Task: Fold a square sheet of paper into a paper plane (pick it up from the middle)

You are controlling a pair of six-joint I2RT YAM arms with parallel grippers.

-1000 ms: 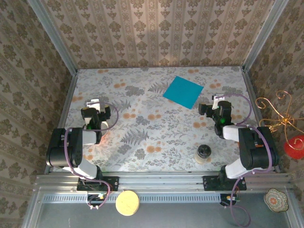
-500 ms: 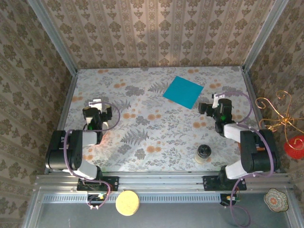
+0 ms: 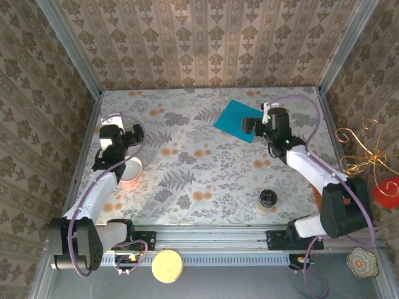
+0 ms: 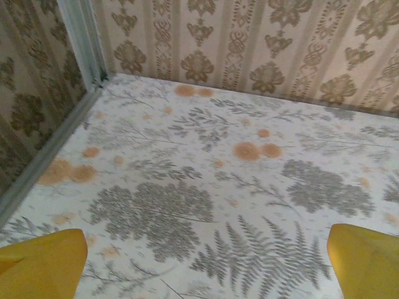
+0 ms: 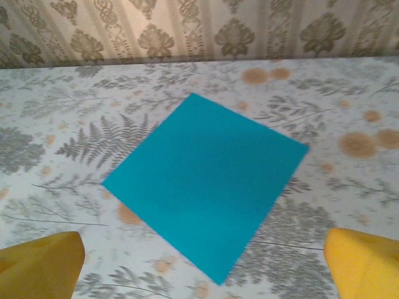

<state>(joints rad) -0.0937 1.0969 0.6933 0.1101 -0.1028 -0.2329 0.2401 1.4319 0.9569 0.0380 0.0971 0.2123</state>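
Note:
The square sheet of paper [image 3: 232,116] is flat, teal-blue and unfolded, lying on the floral table at the back right. In the right wrist view the paper [image 5: 206,187] sits like a diamond, its near corner between my yellow fingertips [image 5: 365,265]. My right gripper [image 3: 257,124] hovers over the sheet's near right edge, open and holding nothing. My left gripper [image 3: 111,129] is open at the back left, far from the paper. The left wrist view has bare floral table between its fingertips [image 4: 40,265].
An empty white cup stands beside the left arm. A dark-lidded jar [image 3: 268,200] stands at the front right. A yellow disc [image 3: 167,266] lies on the near ledge. Patterned walls close off the table's far and side edges.
The right arm has reached forward and left until its gripper overlaps the paper's edge. The left arm has stretched toward the back left, uncovering the white cup.

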